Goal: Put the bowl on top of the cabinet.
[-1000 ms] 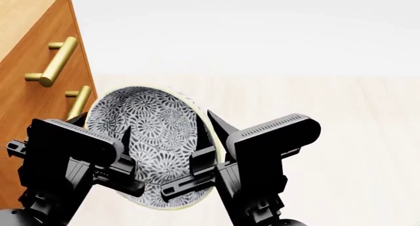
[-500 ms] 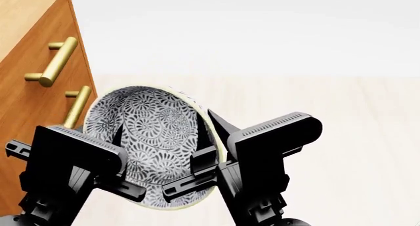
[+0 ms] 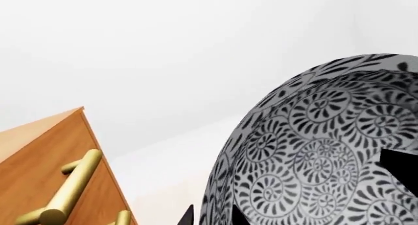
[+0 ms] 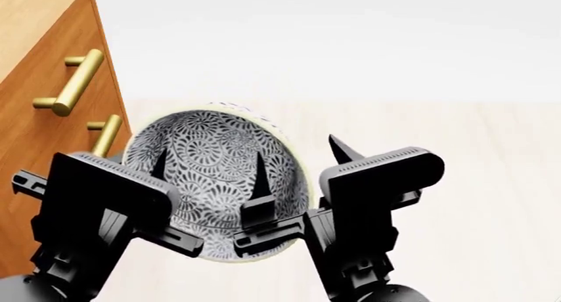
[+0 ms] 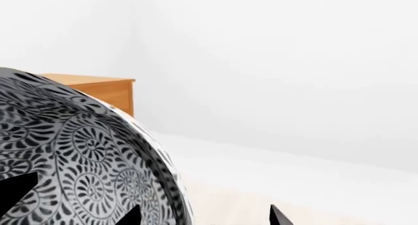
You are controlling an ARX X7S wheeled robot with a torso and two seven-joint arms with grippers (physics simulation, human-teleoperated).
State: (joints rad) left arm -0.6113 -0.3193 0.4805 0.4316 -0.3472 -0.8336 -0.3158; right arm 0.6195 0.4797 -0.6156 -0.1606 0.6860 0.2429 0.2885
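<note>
The bowl (image 4: 215, 177), grey-black floral with a pale rim, hangs tilted in the air between my two arms, just right of the cabinet (image 4: 35, 144). My left gripper (image 4: 147, 167) is shut on the bowl's left rim, with one finger inside and one outside. In the left wrist view the left gripper (image 3: 212, 217) pinches the rim of the bowl (image 3: 326, 151), with the cabinet (image 3: 46, 156) beside it. My right gripper (image 4: 301, 163) stands open astride the right rim, fingers wide apart. The right wrist view shows the right gripper (image 5: 203, 217), the bowl (image 5: 65, 151) and the cabinet (image 5: 104, 90).
Two brass bar handles (image 4: 75, 82) (image 4: 105, 134) stick out of the cabinet front close to the bowl's left side. The lighter cabinet top (image 4: 31, 20) lies at the upper left. Pale wooden floor (image 4: 456, 131) and a white wall (image 4: 351, 46) lie beyond.
My right gripper has opened, its fingers now spread wide across the right rim. The bowl has tipped and shifted slightly to the right; the left gripper keeps its hold.
</note>
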